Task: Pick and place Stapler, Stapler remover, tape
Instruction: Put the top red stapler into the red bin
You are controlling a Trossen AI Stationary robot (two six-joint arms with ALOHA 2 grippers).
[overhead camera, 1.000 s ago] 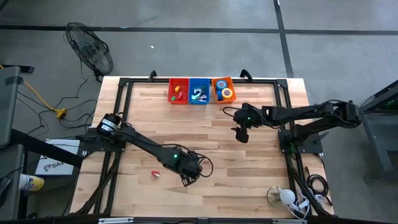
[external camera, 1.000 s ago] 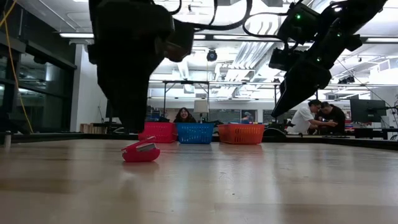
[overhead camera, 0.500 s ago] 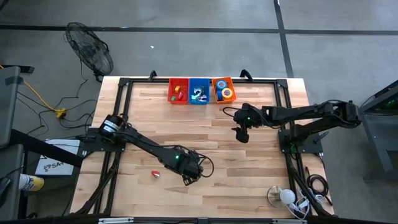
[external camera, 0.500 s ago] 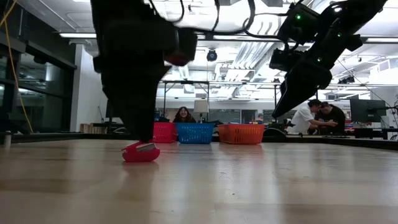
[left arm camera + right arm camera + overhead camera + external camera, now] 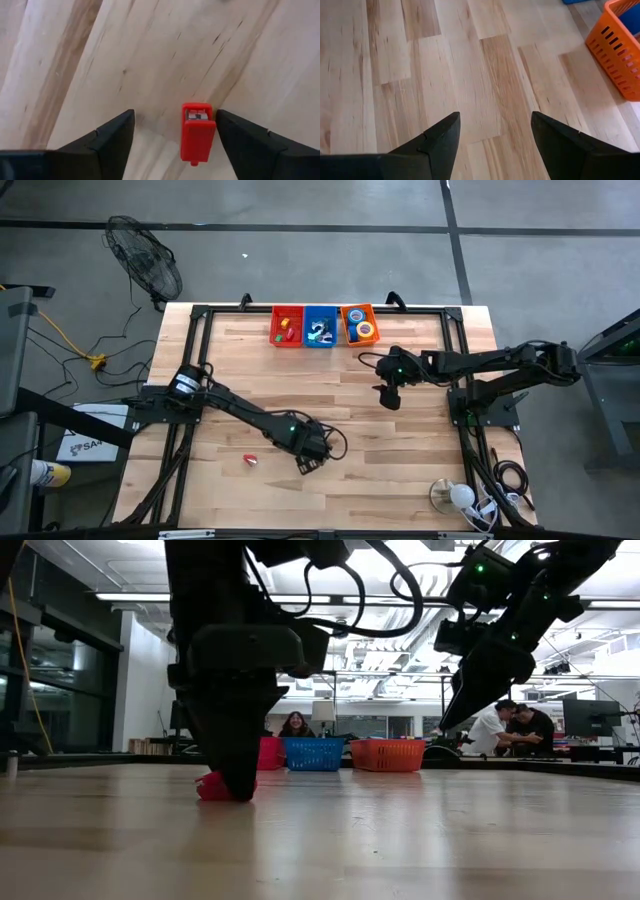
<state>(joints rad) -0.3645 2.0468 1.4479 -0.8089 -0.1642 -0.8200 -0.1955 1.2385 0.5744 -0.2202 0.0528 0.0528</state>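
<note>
A small red stapler (image 5: 250, 460) lies flat on the wood near the table's near edge. My left gripper (image 5: 308, 464) is low over it, open. In the left wrist view the stapler (image 5: 198, 132) shows ahead between the spread fingers of that gripper (image 5: 175, 114). In the low view my left gripper (image 5: 238, 785) hides most of the stapler (image 5: 210, 787). My right gripper (image 5: 388, 396) hangs open above bare wood right of centre, also seen in its wrist view (image 5: 495, 115). Tape rolls (image 5: 362, 330) lie in the orange basket.
Three baskets stand in a row at the far edge: red (image 5: 286, 326), blue (image 5: 319, 326), orange (image 5: 360, 313). The orange basket's corner (image 5: 620, 60) shows in the right wrist view. Bare wood lies between the arms. People sit in the room beyond the table (image 5: 505, 730).
My left gripper has come down close to the table and turned about its wrist, shifting slightly toward the far right. In the low view it now stands in front of the stapler. The stapler and my right arm have stayed put.
</note>
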